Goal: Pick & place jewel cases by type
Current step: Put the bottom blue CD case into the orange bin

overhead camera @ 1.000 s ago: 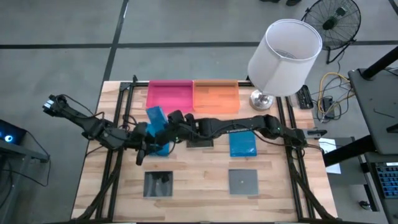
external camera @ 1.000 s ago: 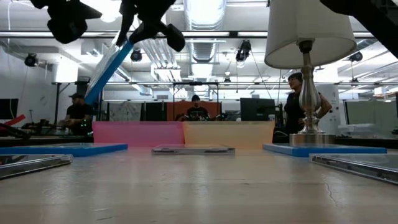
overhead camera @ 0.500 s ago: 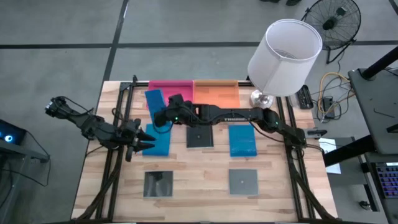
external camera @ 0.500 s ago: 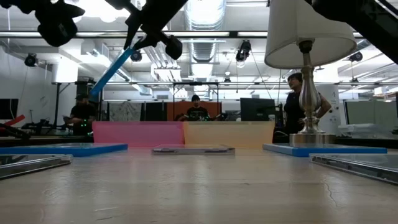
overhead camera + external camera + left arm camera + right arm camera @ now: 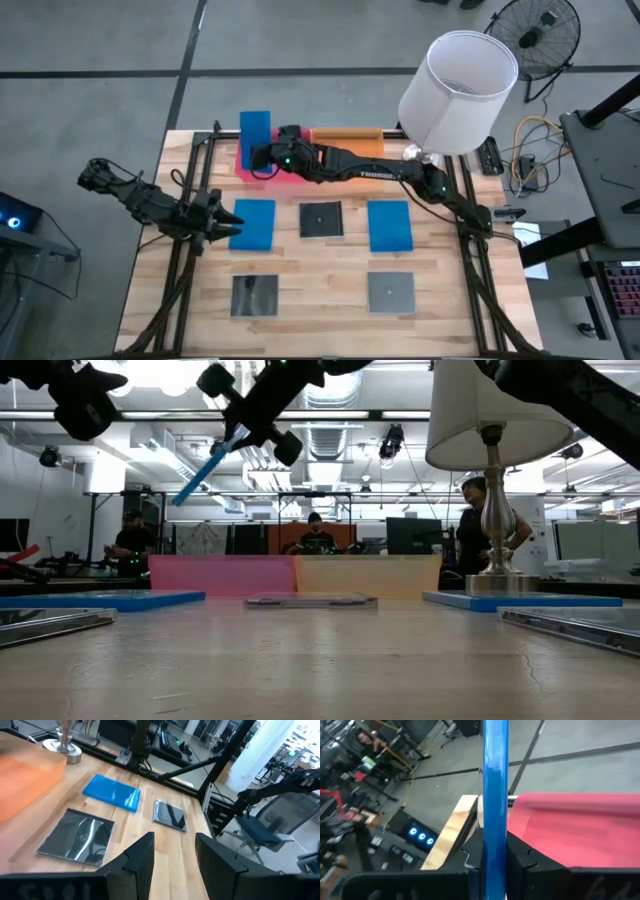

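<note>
Open worktop [image 5: 320, 290] between the flat cases — lamp [image 5: 455, 85] crowding the far right corner, right arm [image 5: 370, 172] stretched over the trays [image 5: 345, 150].

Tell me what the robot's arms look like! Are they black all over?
Almost. Both arms are dark, thin and jointed, like long bent sticks. The right arm has small white lettering along its side and a tiny green light near its gripper. The left gripper ends in two chunky, flat black fingers with squared edges. The right gripper has the same dark, blocky fingers.
</note>
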You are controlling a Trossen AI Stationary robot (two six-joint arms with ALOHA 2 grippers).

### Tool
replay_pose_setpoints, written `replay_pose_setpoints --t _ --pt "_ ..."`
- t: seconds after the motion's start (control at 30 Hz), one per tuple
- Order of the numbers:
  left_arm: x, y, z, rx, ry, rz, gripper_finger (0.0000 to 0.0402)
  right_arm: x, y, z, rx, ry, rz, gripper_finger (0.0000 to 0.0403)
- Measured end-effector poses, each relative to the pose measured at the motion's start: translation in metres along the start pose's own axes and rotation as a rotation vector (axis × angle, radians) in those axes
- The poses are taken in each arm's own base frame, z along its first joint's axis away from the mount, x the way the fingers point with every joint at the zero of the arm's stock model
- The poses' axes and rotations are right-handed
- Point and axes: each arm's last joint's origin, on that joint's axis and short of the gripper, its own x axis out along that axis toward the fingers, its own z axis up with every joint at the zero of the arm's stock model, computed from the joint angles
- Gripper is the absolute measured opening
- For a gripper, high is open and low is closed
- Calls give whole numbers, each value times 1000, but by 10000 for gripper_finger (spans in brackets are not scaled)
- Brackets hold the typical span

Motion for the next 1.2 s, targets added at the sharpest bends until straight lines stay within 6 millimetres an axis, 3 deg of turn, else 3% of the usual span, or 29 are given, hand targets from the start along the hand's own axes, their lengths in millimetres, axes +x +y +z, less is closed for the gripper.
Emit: replay_pose_setpoints --t 0.3,0.6,0.9,1.2 --pt "0 0 -2 5 28 -15 126 14 -16 1 -10 -22 -49 29" --pt "0 0 -2 -1 39 -29 126 15 -38 -11 -61 -14 -250 29" --pt "0 0 -4 -1 65 -28 126 8 -51 -13 -87 -23 -406 29" --pt "0 0 -4 -2 72 -34 126 -18 -48 -2 41 -126 -490 29"
